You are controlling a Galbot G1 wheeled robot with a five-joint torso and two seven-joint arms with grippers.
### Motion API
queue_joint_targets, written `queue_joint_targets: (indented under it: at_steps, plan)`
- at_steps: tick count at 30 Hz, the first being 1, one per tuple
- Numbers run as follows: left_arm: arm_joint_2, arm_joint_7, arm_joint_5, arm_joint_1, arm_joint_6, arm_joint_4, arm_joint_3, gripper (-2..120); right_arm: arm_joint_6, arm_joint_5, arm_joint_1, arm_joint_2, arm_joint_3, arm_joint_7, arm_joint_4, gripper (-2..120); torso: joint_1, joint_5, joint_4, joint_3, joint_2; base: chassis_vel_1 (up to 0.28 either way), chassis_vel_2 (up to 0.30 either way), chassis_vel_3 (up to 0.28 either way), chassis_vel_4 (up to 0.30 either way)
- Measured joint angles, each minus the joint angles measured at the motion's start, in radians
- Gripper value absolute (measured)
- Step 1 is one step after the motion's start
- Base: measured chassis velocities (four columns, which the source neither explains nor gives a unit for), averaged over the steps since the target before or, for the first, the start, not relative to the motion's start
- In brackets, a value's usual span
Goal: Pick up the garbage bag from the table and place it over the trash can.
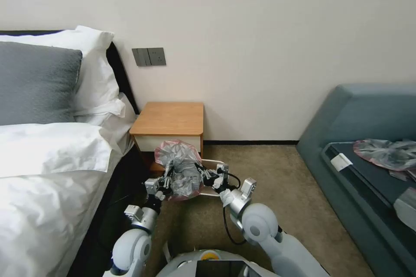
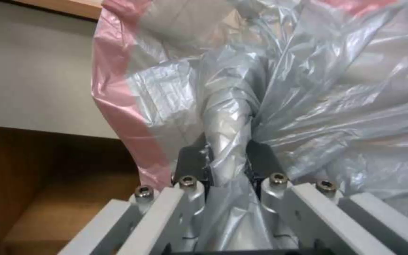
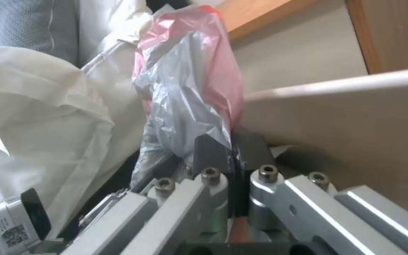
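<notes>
While pinched both sides, garbage bag [image 1: 182,169]: grey, crinkly, see-thru, pink rim.

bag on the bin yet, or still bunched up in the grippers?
Bunched, not on the bin. The garbage bag hangs crumpled between the left gripper and right gripper, both pinching plastic, with the trash can rim beside it uncovered.

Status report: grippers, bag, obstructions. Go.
Left gripper and right gripper both shut on the wrinkly grey pink-rimmed garbage bag. Bag held above cream-white plastic trash can, beside wooden-topped nightstand.
</notes>
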Motion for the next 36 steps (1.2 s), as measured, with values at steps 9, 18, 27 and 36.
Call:
queue_joint_targets:
  at_steps: [9,18,27,36]
  plan:
    - [0.001,0.022,0.088,-0.003,-0.049,0.027,-0.018,9,0.009,-0.013,-0.005,-0.010,0.024,-0.011,0.014,0,0.000,0.0000,0.0000,0.000,0.000,0.000,0.000,0.000,0.000]
    - [0.001,0.052,0.111,-0.006,-0.115,0.047,-0.056,9,0.015,-0.014,-0.030,-0.053,0.086,-0.016,0.037,0,0.000,0.0001,0.0000,0.000,0.000,0.000,0.000,0.000,0.000]
    - [0.004,0.081,0.064,-0.010,-0.141,0.048,-0.082,9,0.024,-0.014,-0.079,-0.104,0.162,-0.033,0.065,0,0.000,0.0001,0.0000,0.000,0.000,0.000,0.000,0.000,0.000]
    - [0.005,0.095,0.023,-0.009,-0.149,0.043,-0.088,9,0.034,-0.028,-0.122,-0.126,0.215,-0.051,0.081,0,0.000,0.0000,0.0000,0.000,0.000,0.000,0.000,0.000,0.000]
